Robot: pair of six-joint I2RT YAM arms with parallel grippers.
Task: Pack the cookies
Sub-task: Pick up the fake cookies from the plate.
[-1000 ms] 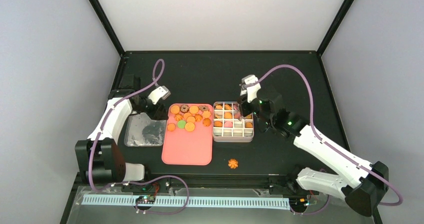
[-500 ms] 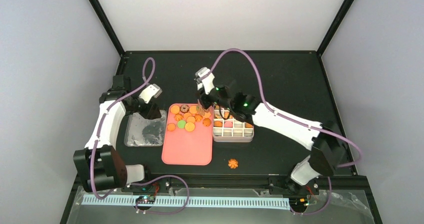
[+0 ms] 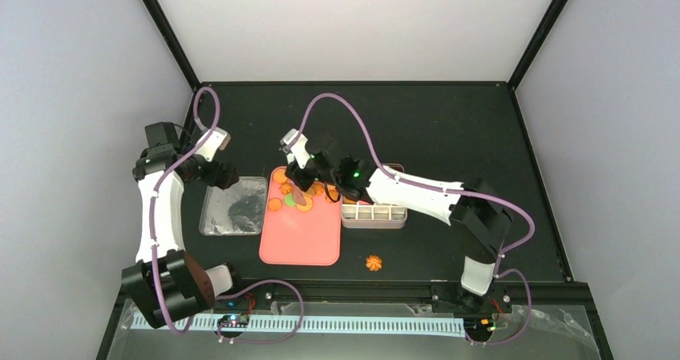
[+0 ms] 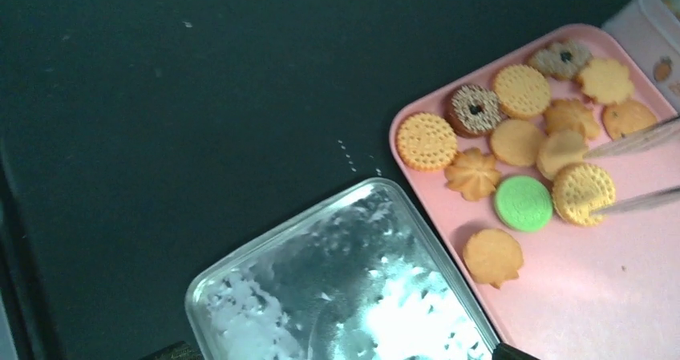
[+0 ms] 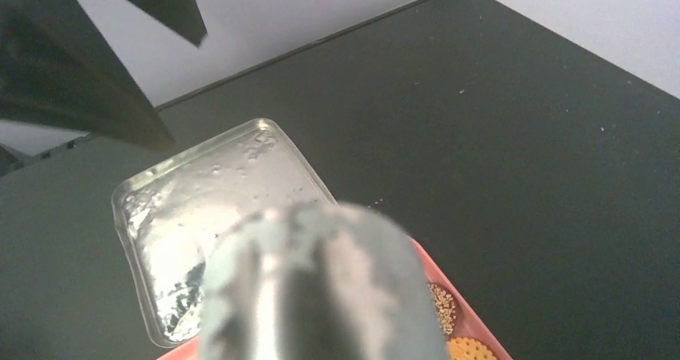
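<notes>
Right hand (image 3: 299,190) over the cookies (image 4: 517,142) on the pink tray (image 3: 298,244)

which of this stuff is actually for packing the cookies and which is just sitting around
For the job: cookies, pink tray under them, white gridded tin, stray flower cookie lying off the tray.
Also for the job, likely: the tin's silver lid, left of the pink tray.
</notes>
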